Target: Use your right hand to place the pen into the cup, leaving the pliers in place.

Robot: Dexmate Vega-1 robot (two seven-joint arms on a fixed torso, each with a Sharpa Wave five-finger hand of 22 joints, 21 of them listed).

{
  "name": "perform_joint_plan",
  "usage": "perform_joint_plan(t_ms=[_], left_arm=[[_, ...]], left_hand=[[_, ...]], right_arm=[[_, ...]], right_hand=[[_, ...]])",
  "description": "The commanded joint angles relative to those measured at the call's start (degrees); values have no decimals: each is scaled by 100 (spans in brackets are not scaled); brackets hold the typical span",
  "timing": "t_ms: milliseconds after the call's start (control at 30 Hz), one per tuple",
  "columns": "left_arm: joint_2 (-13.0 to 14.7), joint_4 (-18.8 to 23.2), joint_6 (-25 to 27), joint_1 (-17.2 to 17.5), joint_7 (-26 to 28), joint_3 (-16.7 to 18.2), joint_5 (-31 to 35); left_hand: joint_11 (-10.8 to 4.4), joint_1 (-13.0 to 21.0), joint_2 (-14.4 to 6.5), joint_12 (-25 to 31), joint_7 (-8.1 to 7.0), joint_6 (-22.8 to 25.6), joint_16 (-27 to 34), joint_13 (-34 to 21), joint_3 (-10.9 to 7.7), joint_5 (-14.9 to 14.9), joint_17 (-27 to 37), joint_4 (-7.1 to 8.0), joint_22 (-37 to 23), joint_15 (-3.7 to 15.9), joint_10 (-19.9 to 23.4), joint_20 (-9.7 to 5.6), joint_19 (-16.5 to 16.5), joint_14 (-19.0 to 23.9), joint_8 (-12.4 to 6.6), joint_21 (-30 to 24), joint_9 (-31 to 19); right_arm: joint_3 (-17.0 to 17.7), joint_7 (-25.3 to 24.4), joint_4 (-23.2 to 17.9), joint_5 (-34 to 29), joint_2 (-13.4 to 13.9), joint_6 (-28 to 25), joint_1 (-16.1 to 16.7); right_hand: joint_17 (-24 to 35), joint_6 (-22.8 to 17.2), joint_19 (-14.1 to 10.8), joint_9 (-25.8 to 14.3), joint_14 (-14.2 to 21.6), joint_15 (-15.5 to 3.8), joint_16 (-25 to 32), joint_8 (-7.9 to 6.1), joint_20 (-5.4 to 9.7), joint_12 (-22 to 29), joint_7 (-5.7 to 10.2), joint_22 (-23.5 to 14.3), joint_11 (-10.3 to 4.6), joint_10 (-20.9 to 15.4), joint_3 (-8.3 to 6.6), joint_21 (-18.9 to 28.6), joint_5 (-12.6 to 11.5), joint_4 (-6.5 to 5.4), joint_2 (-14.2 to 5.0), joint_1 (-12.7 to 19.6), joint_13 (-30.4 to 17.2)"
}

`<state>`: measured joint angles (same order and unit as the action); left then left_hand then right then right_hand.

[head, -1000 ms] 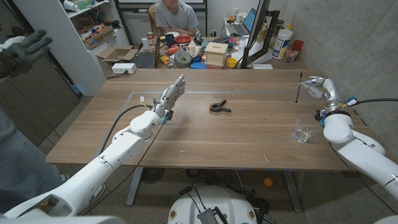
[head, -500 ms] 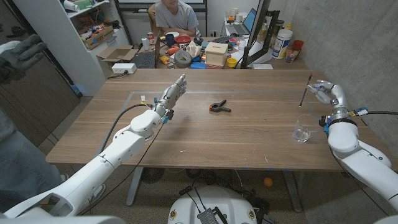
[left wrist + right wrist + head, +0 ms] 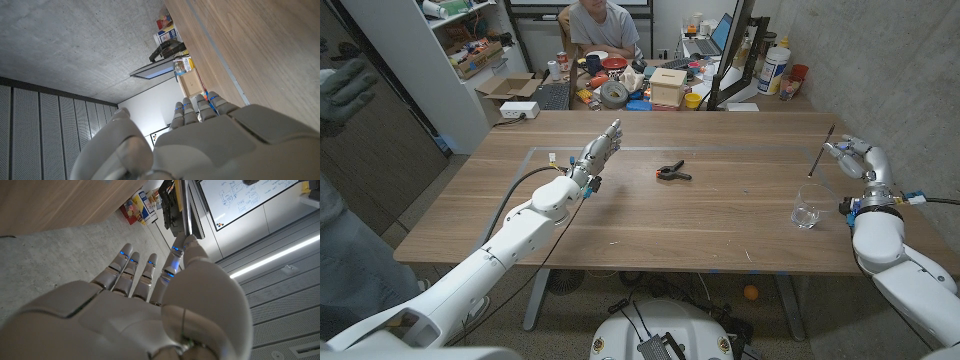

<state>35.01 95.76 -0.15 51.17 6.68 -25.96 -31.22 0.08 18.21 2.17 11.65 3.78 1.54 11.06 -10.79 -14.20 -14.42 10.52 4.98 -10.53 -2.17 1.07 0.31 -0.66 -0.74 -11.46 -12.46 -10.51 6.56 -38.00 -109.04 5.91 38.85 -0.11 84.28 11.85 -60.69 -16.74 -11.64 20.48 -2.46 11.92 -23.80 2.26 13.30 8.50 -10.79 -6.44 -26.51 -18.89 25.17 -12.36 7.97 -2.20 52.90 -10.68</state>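
My right hand [image 3: 861,160] is raised near the table's right edge and pinches a thin dark pen [image 3: 823,152] between thumb and finger. The pen hangs tilted, and its lower tip is just beyond the clear glass cup [image 3: 807,213], which stands upright on the table. In the right wrist view the pen [image 3: 186,205] rises from between the thumb and a finger of my right hand [image 3: 150,300]; the other fingers are stretched out. The black pliers [image 3: 672,172] lie at the table's middle. My left hand [image 3: 595,155] is held up left of them with straight fingers and nothing in it, as the left hand [image 3: 200,135] also appears in its wrist view.
The wooden table [image 3: 720,235] carries pale tape lines [image 3: 620,150] near its far side. A person [image 3: 602,25] sits behind a cluttered desk [image 3: 650,90] beyond it. A gloved hand [image 3: 345,85] is at the picture's left edge. A concrete wall runs along the right.
My right hand has carried the pen to the right and a little nearer, from farther beyond the cup to just beyond it. The gloved hand has shifted. Left hand and pliers have not moved.
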Motion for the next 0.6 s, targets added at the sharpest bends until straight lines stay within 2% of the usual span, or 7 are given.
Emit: perform_joint_plan(t_ms=[33, 367, 600], left_arm=[[-18, -39, 52, -78, -50, -49, 21], [-18, -32, 80, -87, -40, -50, 17], [-1, -12, 120, -93, -37, -56, 24]], left_hand=[[13, 39, -4, -3, 16, 40, -18, -13, 22, 17, 35, 5, -21, -20, -11, 5, -62, -31, -1, 4, -29], [5, 43, -10, -2, 13, 39, -18, -13, 29, 18, 35, 5, -21, -21, -9, 5, -64, -31, 1, 5, -29], [8, 45, -14, -1, 6, 42, -19, -13, 34, 18, 35, 5, -21, -23, -4, 8, -64, -34, 1, 6, -29]], right_arm=[[211, -157, -78, -216, -453, 283, 321], [66, -370, -7, -619, -695, 460, 372], [66, -436, 72, -640, -869, 612, 488]], right_hand=[[19, -241, -15, -186, 11, -267, -9, -33, 178, -9, 179, -23, 25, -54, 10, -13, -31, -28, -15, 79, -3], [23, -237, -10, -181, 13, -270, -7, -35, 174, -14, 188, -25, 17, -60, 22, -23, -26, -35, -19, 81, -4], [24, -256, -8, -170, 16, -269, -6, -40, 169, -16, 204, -26, 3, -66, 29, -29, -24, -36, -18, 84, -5]])
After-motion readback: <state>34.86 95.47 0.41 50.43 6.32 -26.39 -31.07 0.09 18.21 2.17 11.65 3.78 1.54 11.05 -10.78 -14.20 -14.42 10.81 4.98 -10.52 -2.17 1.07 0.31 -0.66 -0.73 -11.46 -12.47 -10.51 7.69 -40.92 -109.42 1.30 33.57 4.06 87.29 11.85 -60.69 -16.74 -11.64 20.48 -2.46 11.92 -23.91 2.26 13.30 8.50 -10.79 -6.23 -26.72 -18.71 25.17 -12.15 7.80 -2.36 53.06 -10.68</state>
